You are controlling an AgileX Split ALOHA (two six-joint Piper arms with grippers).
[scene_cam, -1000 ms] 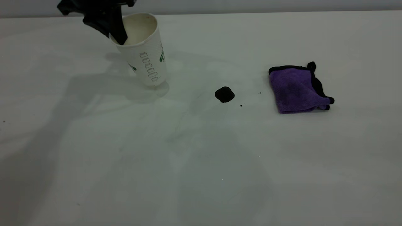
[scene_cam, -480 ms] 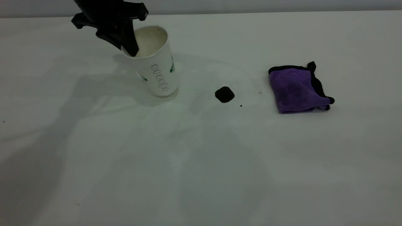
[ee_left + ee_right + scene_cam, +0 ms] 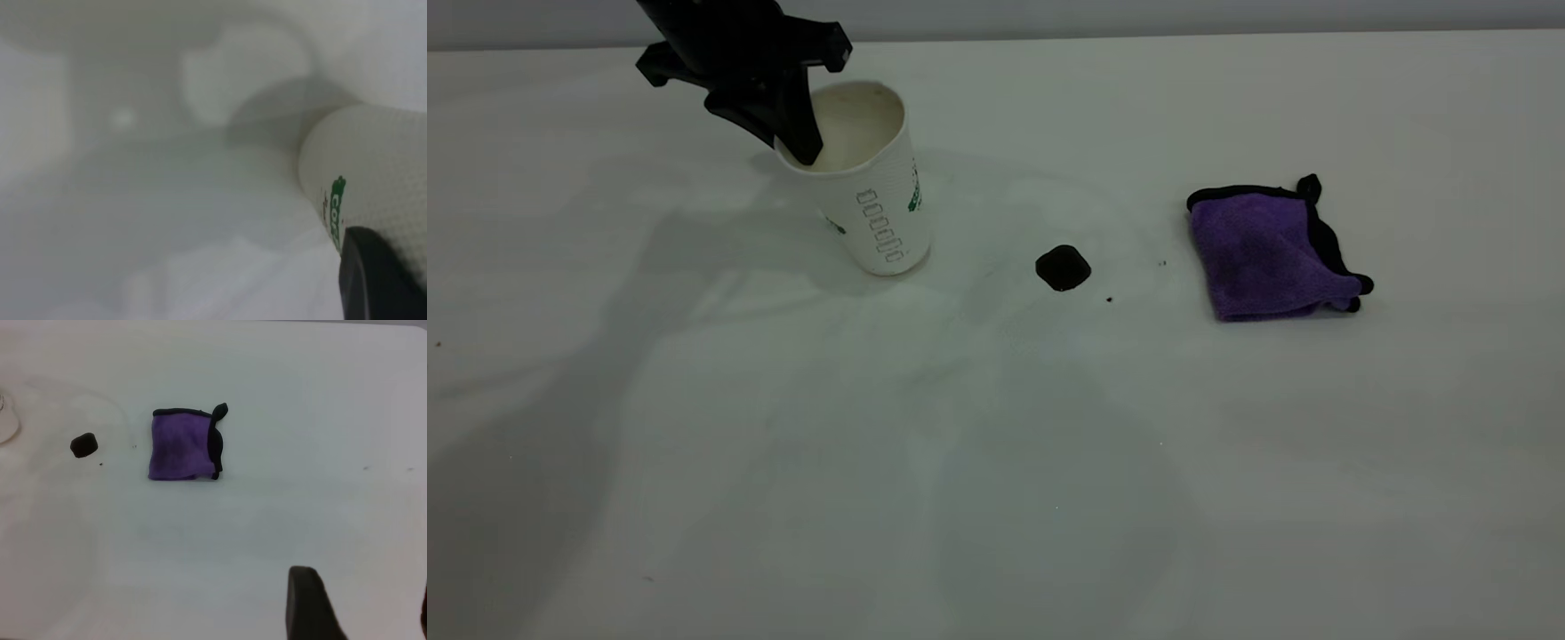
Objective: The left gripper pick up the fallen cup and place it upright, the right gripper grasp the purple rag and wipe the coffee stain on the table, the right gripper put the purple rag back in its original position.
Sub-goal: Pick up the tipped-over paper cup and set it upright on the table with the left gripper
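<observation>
The left hand (image 3: 805, 142) grips the cup (image 3: 871, 182) by its rim, 1 finger inside; the cup stands almost upright on the tabletop (image 3: 996, 444), base leaning away below the hand. The right hand (image 3: 360, 607), fingers spread, hovers nearer the rag (image 3: 1267, 253).

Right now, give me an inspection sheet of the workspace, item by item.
Surface: white table, shadowed, a few dark specks.
Job's things: cup near upright, leaning slightly; stain unwiped; rag lying right of the stain.
Clutter: nothing seen.
Grippers: left gripper pinching the cup's rim, one finger inside; right gripper open, high above the table, away from the rag.
Cables: nothing seen.
Surroundings: grey wall behind the table.
</observation>
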